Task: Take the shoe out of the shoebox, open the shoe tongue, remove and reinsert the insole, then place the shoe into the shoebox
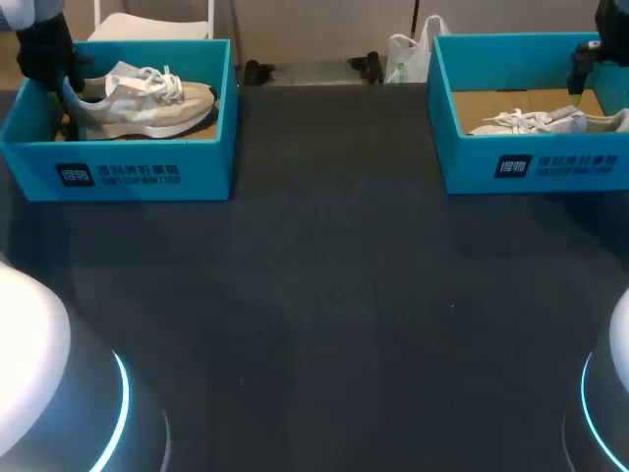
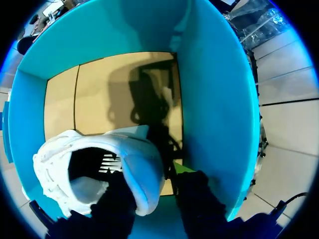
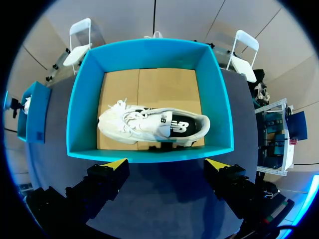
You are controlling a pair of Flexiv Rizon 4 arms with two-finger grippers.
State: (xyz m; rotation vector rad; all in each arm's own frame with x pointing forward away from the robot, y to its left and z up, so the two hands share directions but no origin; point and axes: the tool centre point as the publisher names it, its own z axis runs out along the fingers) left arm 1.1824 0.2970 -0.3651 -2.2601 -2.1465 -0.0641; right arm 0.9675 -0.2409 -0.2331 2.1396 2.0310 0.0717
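A beige and white shoe [image 1: 147,103] lies on its sole in the left teal shoebox [image 1: 147,172], toe to the right. My left gripper [image 1: 64,84] is down at its heel. In the left wrist view the shoe [image 2: 134,159] has its heel wall between the black fingers [image 2: 197,199], one inside the opening and one outside, so the gripper [image 2: 154,199] is shut on it. A white shoe [image 3: 149,124] lies in the right shoebox [image 3: 149,155]. My right gripper [image 3: 167,164] hangs open above that box's side wall, holding nothing.
The right shoebox [image 1: 550,167] and its white shoe [image 1: 550,121] stand at the back right, with my right gripper [image 1: 587,64] over the box's right end. A broad dark mat [image 1: 324,295] lies between and in front of the boxes.
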